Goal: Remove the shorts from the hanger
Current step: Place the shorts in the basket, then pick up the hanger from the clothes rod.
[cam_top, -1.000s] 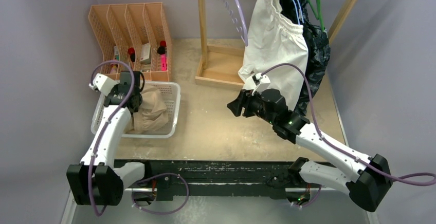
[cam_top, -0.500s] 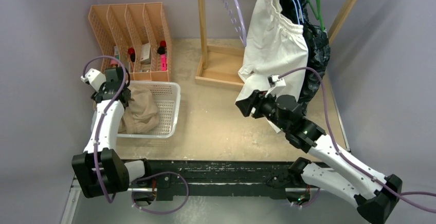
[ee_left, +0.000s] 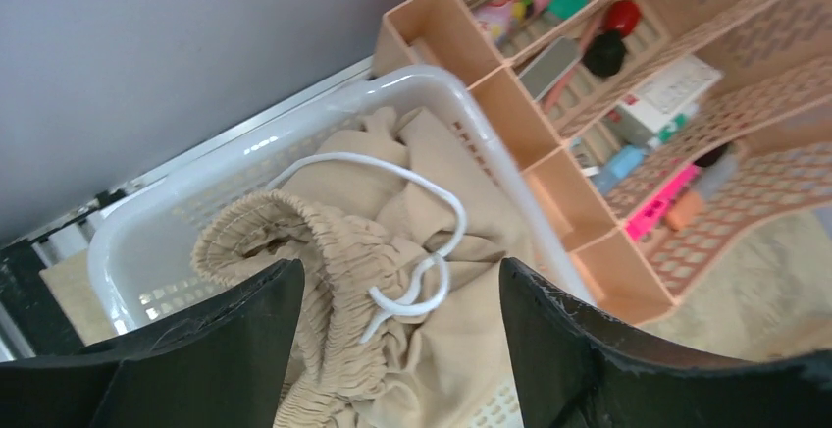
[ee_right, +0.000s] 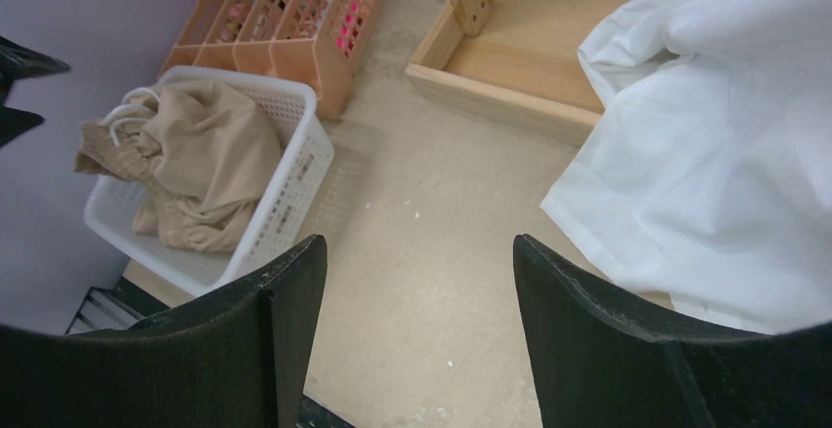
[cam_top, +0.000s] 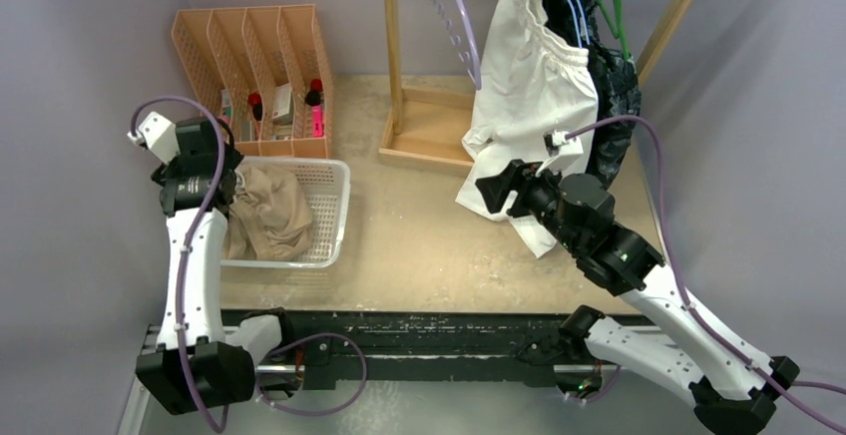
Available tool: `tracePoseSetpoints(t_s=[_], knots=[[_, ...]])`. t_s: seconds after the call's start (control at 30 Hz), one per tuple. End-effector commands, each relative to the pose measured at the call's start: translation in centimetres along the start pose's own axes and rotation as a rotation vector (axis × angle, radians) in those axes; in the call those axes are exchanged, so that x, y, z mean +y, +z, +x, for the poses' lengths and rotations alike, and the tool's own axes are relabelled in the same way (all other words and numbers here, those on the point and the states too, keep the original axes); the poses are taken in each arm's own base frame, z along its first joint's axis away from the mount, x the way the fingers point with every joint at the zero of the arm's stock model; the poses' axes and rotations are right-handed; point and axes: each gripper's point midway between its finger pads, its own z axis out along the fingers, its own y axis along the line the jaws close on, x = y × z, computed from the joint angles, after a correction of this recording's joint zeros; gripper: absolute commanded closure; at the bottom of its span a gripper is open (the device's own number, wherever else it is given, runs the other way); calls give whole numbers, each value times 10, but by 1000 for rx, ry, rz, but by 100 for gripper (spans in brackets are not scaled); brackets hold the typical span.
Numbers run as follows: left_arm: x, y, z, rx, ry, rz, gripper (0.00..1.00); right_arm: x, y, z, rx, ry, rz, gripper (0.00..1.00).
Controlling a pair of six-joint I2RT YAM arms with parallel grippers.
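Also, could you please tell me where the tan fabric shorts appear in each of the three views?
Top external: tan fabric shorts at left, in the white plastic basket.
Left wrist: shorts fill the lower centre.
Right wrist: shorts at the left edge.
Shared landmark: the peach slotted organiser beside the basket.

Tan shorts (ee_right: pixel 196 143) lie in the white basket (ee_right: pixel 289 187), white shorts (ee_right: pixel 726 153) well apart.

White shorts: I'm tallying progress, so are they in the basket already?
No, the white shorts hang at the wooden rack, outside the basket.
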Motion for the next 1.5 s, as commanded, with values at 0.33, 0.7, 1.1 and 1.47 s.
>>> tracePoseSetpoints(t_s=[0.33, 0.7, 1.1, 1.47], knots=[[-18, 88, 129, 393, 101, -63, 71, -30, -10, 2, -36, 17, 131, 27], [-38, 33, 44, 229, 31, 94, 44, -30, -55, -100, -245, -40, 250, 26], [-106, -58, -30, 104, -62, 531, 23, -37, -58, -141, -238, -92, 428, 23], [-209, -100, 2, 207, 40, 738, 22, -21, -87, -207, -236, -99, 508, 35]])
